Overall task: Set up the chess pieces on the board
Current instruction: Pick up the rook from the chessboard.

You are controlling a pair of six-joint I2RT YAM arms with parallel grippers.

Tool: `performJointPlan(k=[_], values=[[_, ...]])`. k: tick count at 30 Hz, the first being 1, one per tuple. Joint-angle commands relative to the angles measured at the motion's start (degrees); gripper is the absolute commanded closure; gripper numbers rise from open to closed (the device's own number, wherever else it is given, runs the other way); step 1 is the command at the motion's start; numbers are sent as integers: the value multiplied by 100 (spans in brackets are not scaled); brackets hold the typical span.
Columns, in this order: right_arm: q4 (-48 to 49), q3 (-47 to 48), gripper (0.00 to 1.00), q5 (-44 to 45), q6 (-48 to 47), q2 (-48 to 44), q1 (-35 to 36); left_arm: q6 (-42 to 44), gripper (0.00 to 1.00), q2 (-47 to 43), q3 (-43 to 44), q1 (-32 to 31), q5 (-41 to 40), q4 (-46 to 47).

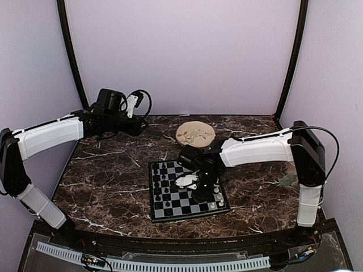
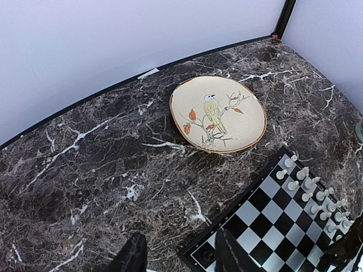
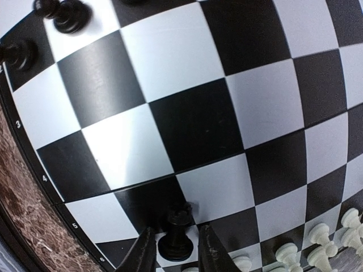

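Marble-patterned table (image 1: 113,170) carried one glossy checkered board (image 1: 170,207). Only the right wrist view showed the right claw (image 3: 177,229) closed narrowly on one small black chess piece (image 3: 176,241) by the board's numbered edge. The left claw (image 2: 180,233) hung part open and empty, facing one round bird-painted plate (image 2: 249,113).

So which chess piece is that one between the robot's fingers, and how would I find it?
Look at the checkered board in the middle of the marble table, where the right gripper reaches down. Between its two fingers is one black chess piece. It is the only dark one beside the white pieces; the other black pieces are far across the board.
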Motion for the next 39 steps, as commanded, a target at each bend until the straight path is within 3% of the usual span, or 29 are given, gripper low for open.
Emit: performJointPlan(k=[1,10,16,19,24,32,39], values=[[-88,-77,78,-33,3,7,-63,19,57,-4,51,-13,53,-43],[259,154,87,-571,-159,-410,-431,-175,57,26,40,-7,60,22],[1071,28,87,-1480,-389,-1018,-1038,-1129,58,95,442,-8,1178,-156],[1550,-80,87,-1639,-405,-1270,-1142,-2011,59,-36,83,-12,1999,427],[1808,-95,87,-1618,-442,-1455,-1184,-3720,61,-208,-1051,-114,3252,2443],[2076,-132,87,-1970,-481,-1372,-1326,-4098,63,113,-1372,-694,3270,2885],[1939,43,86,-2260,-466,-1275,-1329,-4356,63,681,-1144,-1001,3480,3167]])
